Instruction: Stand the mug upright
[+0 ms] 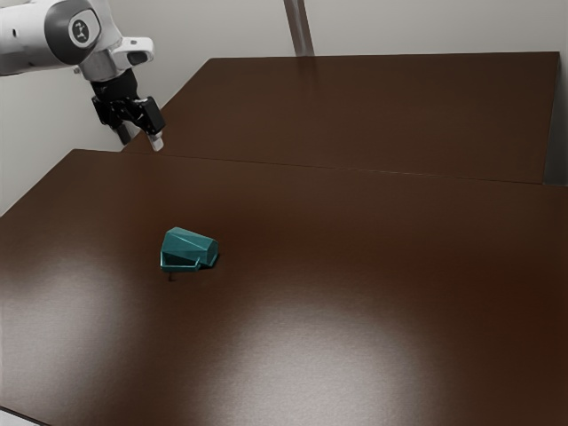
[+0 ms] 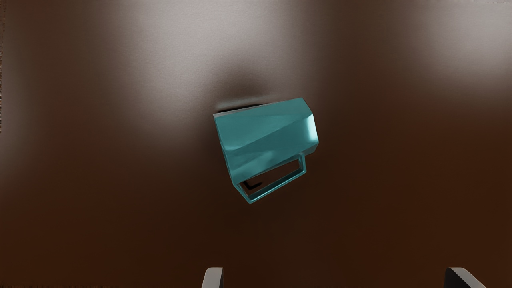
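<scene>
Wrist view | our end effector [image 2: 335, 276] wide | tipped mug [image 2: 266, 138] likely stiff, slippery | we'd pinch across its body

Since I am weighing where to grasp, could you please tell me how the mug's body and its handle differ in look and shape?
The mug body is bulky, while the handle is a slender loop. The mug body has broad, flat facets; the handle is narrow bars around an opening. The mug body lies on its side, and the handle juts out from it. Both are teal and angular.
</scene>
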You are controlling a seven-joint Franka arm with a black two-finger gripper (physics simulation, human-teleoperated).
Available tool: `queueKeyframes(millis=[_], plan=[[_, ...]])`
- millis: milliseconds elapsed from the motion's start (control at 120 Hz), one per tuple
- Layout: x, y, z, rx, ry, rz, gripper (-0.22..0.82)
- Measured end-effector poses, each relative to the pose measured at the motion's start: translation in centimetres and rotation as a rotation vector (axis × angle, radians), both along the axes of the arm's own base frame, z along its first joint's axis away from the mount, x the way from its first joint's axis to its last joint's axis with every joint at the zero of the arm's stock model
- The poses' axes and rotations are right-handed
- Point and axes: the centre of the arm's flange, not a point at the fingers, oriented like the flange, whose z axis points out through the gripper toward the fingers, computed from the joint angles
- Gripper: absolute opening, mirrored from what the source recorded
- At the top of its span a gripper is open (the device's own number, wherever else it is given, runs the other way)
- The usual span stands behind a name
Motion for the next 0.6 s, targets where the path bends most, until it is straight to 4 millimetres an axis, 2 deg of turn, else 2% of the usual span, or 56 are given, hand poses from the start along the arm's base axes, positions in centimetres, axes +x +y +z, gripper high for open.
queueKeyframes(millis=[267,442,508,600], plan=[[0.0,0.1,0.0,0.001,0.002,0.015,0.6],[-0.1,0.9,-0.2,-0.01,0.004,0.035,0.6],[-0.4,2.4,-0.4,-0.049,0.002,0.066,0.6],[-1.4,6.1,-1.7,-0.14,0.01,0.138,0.6]])
